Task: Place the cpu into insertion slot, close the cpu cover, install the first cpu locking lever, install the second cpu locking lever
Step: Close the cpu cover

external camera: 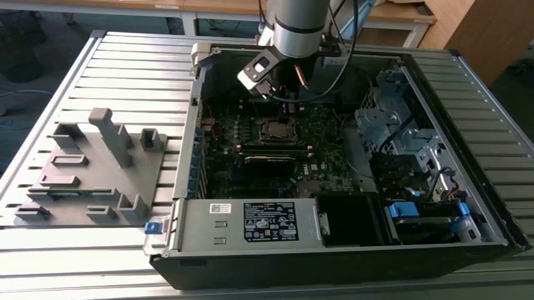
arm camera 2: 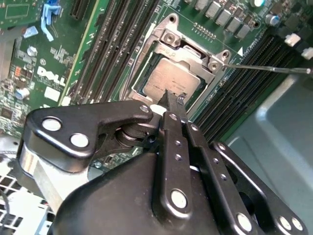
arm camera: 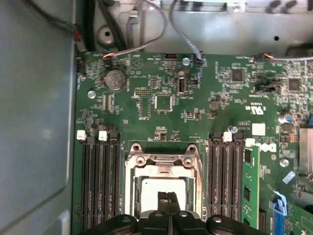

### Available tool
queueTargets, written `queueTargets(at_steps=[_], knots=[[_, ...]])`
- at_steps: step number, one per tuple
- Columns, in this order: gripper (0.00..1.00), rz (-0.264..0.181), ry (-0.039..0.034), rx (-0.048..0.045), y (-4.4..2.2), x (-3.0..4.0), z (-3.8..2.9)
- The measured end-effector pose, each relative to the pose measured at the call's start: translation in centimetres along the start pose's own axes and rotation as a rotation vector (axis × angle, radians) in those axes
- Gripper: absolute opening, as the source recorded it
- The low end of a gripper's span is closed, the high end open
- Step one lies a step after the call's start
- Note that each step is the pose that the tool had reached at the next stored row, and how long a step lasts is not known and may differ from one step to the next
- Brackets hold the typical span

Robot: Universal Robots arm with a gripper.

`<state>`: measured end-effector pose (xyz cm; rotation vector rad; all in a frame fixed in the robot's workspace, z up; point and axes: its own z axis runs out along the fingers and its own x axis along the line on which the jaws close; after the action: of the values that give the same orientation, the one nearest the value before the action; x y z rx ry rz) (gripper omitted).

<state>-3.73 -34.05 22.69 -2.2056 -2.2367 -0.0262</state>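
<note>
The cpu (arm camera 2: 164, 81) lies flat in the insertion slot (arm camera: 128, 191), its dull silver top showing. The silvery cpu cover (arm camera 2: 188, 51) lies down over it, and the chip shows through its square window. A thin metal locking lever (arm camera 2: 274, 68) sticks out from the socket's corner across the black memory slots. My gripper (arm camera 2: 172, 99) hangs just above the cpu with its fingertips pressed together, shut and holding nothing. In the first wrist view the gripper (arm camera: 167, 197) is over the chip (arm camera: 156, 188). In the exterior view the arm (external camera: 296, 25) reaches into the open case above the socket (external camera: 276, 129).
The green motherboard (arm camera: 146, 107) sits inside an open computer case (external camera: 192, 125) on a slatted table. Black memory slots (arm camera: 100, 181) flank the socket, and a green memory module (arm camera: 250, 191) stands beside them. A grey fixture plate (external camera: 92, 169) lies at the exterior view's left, with the power supply (external camera: 250, 222) in front.
</note>
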Motion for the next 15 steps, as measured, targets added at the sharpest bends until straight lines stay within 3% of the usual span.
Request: queueTargets(at_steps=[9,15], knots=[[0.1,-0.149,0.0017,0.0018,0.0,0.0,0.05],[0.1,-0.157,0.0018,0.0019,0.0,0.0,0.05]])
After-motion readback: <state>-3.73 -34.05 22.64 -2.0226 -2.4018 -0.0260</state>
